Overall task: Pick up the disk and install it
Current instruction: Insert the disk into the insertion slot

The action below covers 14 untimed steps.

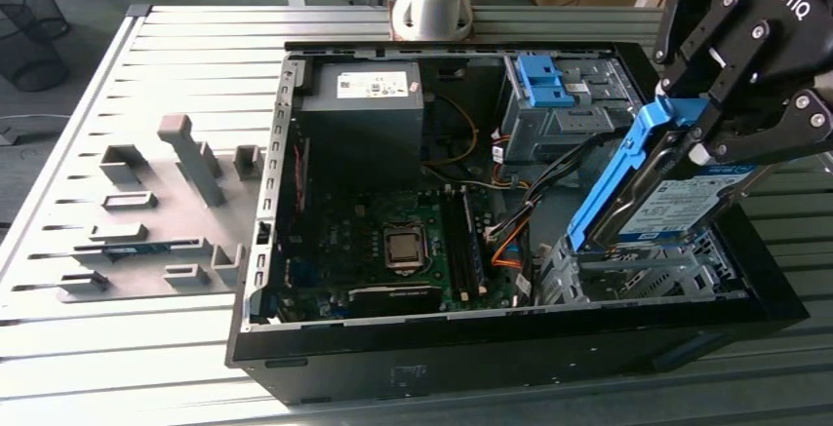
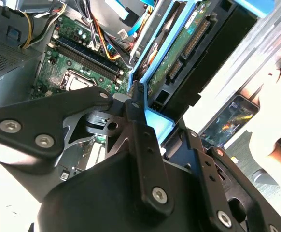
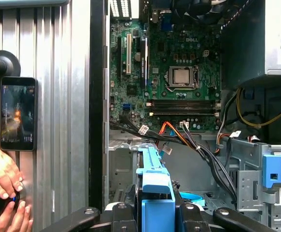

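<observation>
In the exterior view, the disk [image 1: 680, 204], a silver drive with a white-and-blue label in a bright blue carrier [image 1: 622, 174], hangs tilted on edge. Its lower end sits just above the metal drive cage [image 1: 627, 275] at the front corner of the open computer case [image 1: 521, 353], on the exterior view's right. My gripper [image 1: 719, 132] is shut on the disk's upper end. The second wrist view shows my gripper [image 2: 136, 110] clamped on the carrier [image 2: 158, 122], with the disk's green circuit board [image 2: 179, 55] beyond. In the first wrist view, the carrier [image 3: 152, 191] stands between the fingers [image 3: 126, 212].
The case holds a motherboard [image 1: 390, 241], a power supply [image 1: 362, 104], loose cables [image 1: 521, 216] and a fixed blue bracket [image 1: 544, 80] on the rear drive bay. Grey fixtures [image 1: 156, 212] stand on the slatted table. A person's hand [image 3: 3, 181] and a phone [image 3: 18, 113] are beside the case.
</observation>
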Each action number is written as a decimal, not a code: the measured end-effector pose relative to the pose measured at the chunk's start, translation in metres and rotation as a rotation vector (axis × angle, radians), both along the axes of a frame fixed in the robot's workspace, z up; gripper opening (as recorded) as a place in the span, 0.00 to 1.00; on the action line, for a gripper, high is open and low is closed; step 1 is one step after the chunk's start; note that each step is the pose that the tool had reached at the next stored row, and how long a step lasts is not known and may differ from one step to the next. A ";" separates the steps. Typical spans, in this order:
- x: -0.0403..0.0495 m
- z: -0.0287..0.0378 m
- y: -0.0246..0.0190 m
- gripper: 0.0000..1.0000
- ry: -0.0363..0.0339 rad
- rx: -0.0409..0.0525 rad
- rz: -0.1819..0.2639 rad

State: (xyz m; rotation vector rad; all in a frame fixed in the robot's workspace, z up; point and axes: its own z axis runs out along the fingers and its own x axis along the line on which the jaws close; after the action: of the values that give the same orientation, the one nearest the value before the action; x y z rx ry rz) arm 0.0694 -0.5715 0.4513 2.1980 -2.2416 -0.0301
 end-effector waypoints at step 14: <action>0.0046 -0.0035 0.0000 0.36 0.0000 0.0000 0.000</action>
State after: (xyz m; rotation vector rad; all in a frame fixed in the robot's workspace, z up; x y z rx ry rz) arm 0.0740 -0.5714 0.4478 2.1985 -2.2412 -0.0300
